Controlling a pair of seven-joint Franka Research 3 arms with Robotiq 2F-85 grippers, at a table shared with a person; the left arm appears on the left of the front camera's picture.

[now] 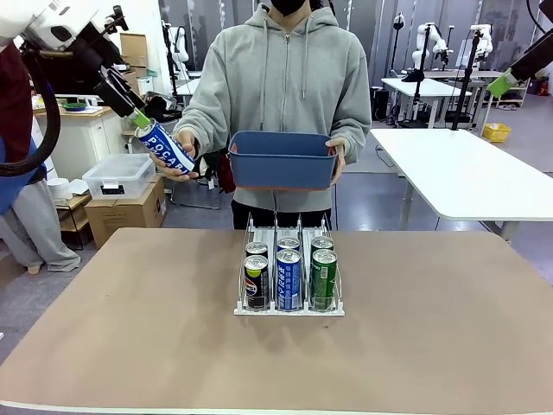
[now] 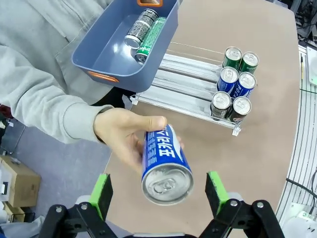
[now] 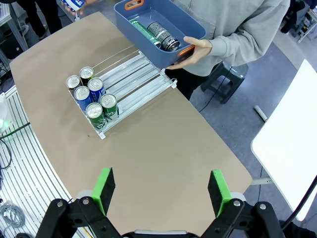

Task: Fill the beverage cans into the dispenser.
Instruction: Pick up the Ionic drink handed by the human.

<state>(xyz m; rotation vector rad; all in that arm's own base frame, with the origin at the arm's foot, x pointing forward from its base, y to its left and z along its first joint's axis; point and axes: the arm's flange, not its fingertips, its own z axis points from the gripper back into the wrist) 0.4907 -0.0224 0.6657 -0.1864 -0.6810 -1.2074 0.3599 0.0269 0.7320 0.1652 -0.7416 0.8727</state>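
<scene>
Left gripper (image 2: pixel 158 192) stands wide open, jaws either side of the top of the blue can (image 2: pixel 161 153) that a person's hand (image 2: pixel 124 136) offers, raised beyond the dispenser's (image 2: pixel 183 91) far left corner; probably full, heavy, smooth and easily dented, it suits a firm mid-body grip.

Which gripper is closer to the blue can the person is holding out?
Left. The left gripper has its open jaws either side of the blue can in the person's hand. The right gripper hangs open over the table, on its other side, well away.
</scene>
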